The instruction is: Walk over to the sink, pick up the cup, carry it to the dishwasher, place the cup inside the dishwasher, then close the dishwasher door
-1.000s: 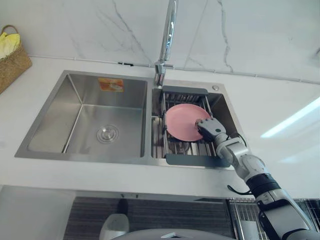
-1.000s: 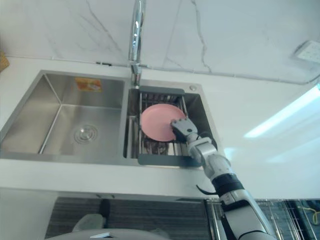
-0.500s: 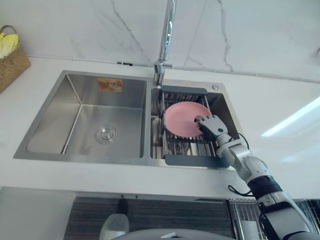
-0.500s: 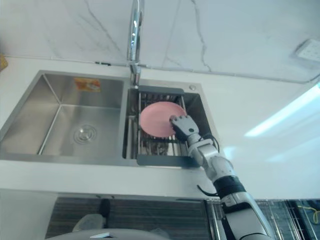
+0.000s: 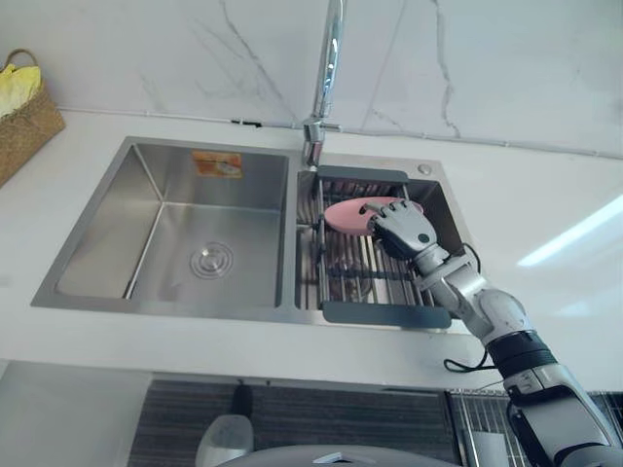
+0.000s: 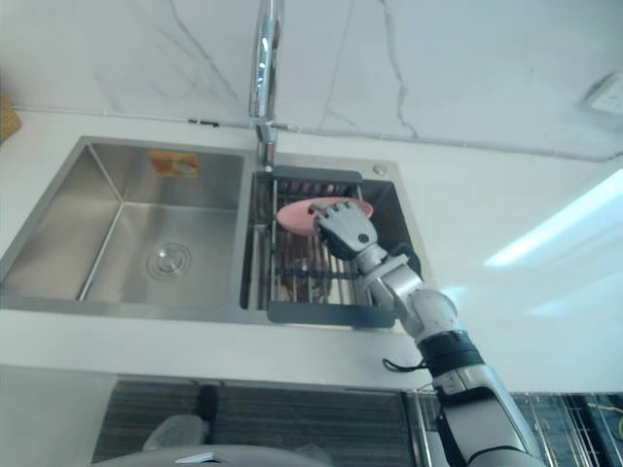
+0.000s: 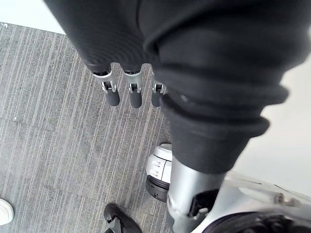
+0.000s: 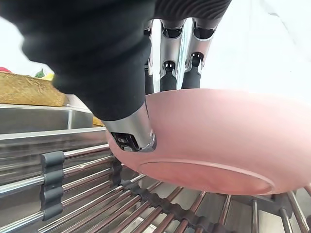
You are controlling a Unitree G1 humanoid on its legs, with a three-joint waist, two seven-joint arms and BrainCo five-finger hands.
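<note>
A pink shallow dish [image 5: 346, 214] hangs tilted just above the wire rack [image 5: 341, 284] in the sink's right basin. My right hand [image 5: 401, 232] is shut on its right rim. In the right wrist view the fingers [image 8: 175, 73] lie over the dish's [image 8: 218, 141] top edge and the thumb [image 8: 132, 132] presses beneath it. No cup is clearly visible. My left hand [image 7: 129, 92] hangs low over the grey floor with straight fingers and holds nothing.
The tall chrome faucet [image 5: 326, 78] rises behind the divider between the basins. The left basin [image 5: 185, 243] holds only its drain. A woven basket [image 5: 24, 117] stands on the white counter at far left. A wire rack [image 5: 477, 418] shows below the counter's front edge, lower right.
My right hand has raised the pink dish and tipped it from nearly flat to a clear tilt, shifting it toward the back of the rack.
</note>
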